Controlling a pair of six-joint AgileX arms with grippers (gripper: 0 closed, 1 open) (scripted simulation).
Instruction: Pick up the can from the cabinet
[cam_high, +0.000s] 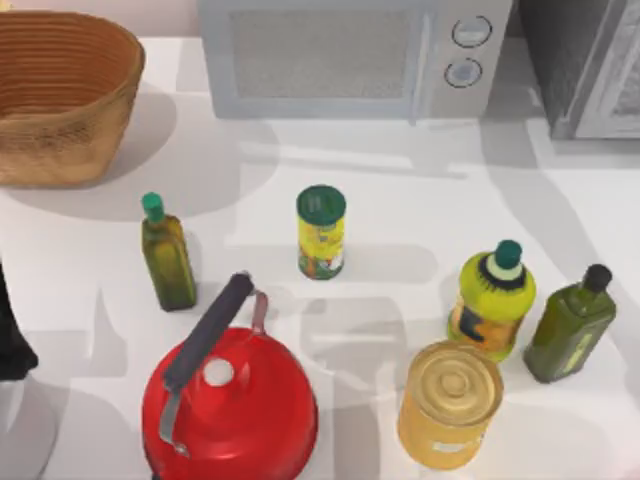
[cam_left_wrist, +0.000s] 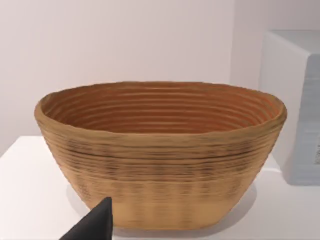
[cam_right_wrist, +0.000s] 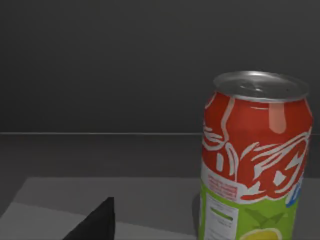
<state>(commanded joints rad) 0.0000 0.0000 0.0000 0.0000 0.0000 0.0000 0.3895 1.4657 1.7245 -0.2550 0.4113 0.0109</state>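
The can (cam_right_wrist: 256, 157) stands upright on the dark floor inside the cabinet (cam_high: 580, 65), which sits at the table's (cam_high: 400, 200) far right corner beside the microwave (cam_high: 350, 58). The right gripper's dark fingertip (cam_right_wrist: 97, 222) shows near the can, not touching it. The left gripper's fingertip (cam_left_wrist: 95, 224) faces the basket (cam_left_wrist: 160, 150) at the far left corner.
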